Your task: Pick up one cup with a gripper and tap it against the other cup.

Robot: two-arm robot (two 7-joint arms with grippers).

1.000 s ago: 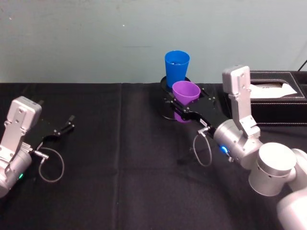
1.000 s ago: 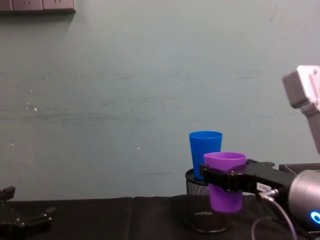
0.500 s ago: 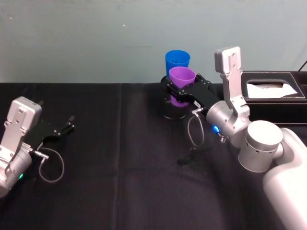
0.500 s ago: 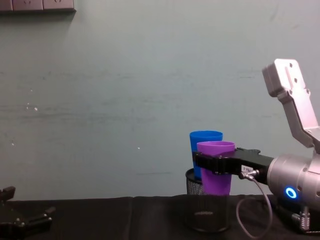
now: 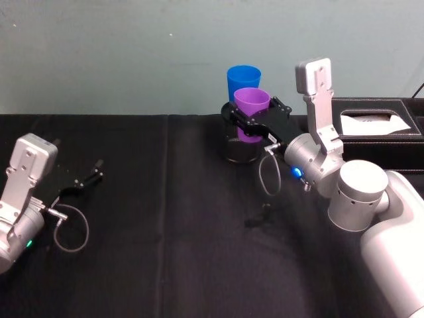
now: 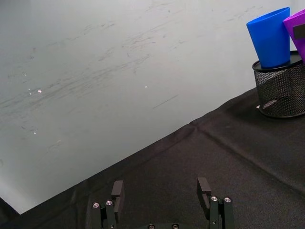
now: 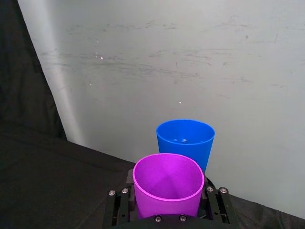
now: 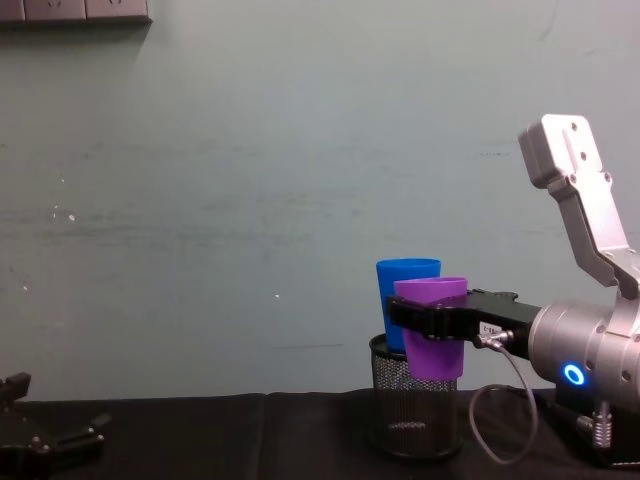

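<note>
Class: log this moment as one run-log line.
right end effector: shut on purple cup, lifted near blue cup | left end effector: open, parked

holder (image 5: 236, 151): middle of the table's (image 5: 165, 232) far edge, close by the wall (image 5: 119, 53).
other cup (image 5: 243, 75): upright in the holder.
held cup (image 5: 252, 106): in the right pincer (image 5: 249, 123), over the holder's near rim, just before the other cup; contact cannot be told.
box (image 5: 379, 127): right of the holder.
left pincer (image 5: 91, 173): far left, low over the table, well apart.

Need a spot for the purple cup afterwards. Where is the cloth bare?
Bare: the cloth between the left pincer and the mesh holder. Crowded: back right, where the right pincer holds the purple cup by the blue cup and box.
</note>
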